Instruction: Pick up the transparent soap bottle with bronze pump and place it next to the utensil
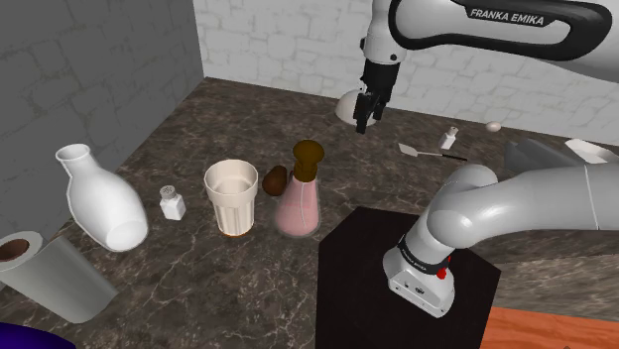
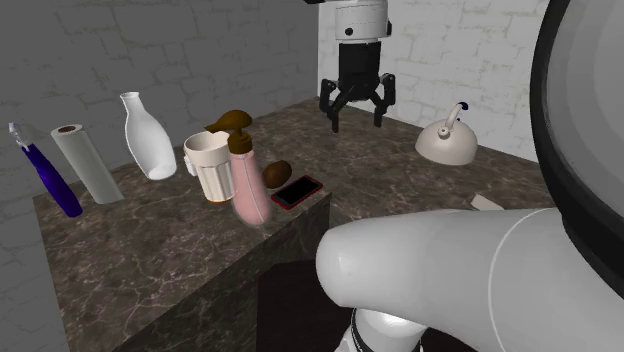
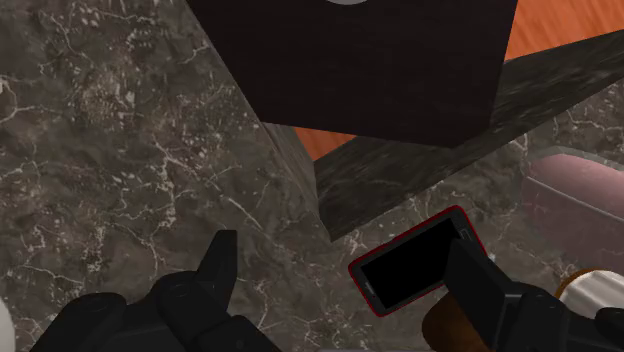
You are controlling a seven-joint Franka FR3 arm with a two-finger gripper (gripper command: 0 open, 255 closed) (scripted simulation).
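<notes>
The soap bottle (image 1: 299, 203) has a pinkish see-through body and a brown pump (image 1: 308, 155). It stands upright near the counter's front edge, beside a ribbed cream cup (image 1: 231, 196). My gripper (image 1: 366, 119) hangs open and empty well above the counter, behind the bottle and apart from it. The second exterior view shows the bottle (image 2: 249, 186) and the spread fingers of the gripper (image 2: 357, 118). In the wrist view the gripper (image 3: 350, 290) looks down past the bottle's pink body (image 3: 575, 195). The utensil, a flat spatula (image 1: 425, 152), lies further along the counter.
A red-edged phone (image 2: 297, 190) and a brown lump (image 2: 277, 172) lie next to the bottle. A white vase (image 1: 99, 198), shaker (image 1: 173, 204), paper roll (image 1: 45, 270) and blue brush (image 2: 45, 172) stand beyond. A white domed kettle (image 2: 448, 142) sits by the wall. The black stand (image 1: 392, 263) adjoins the counter.
</notes>
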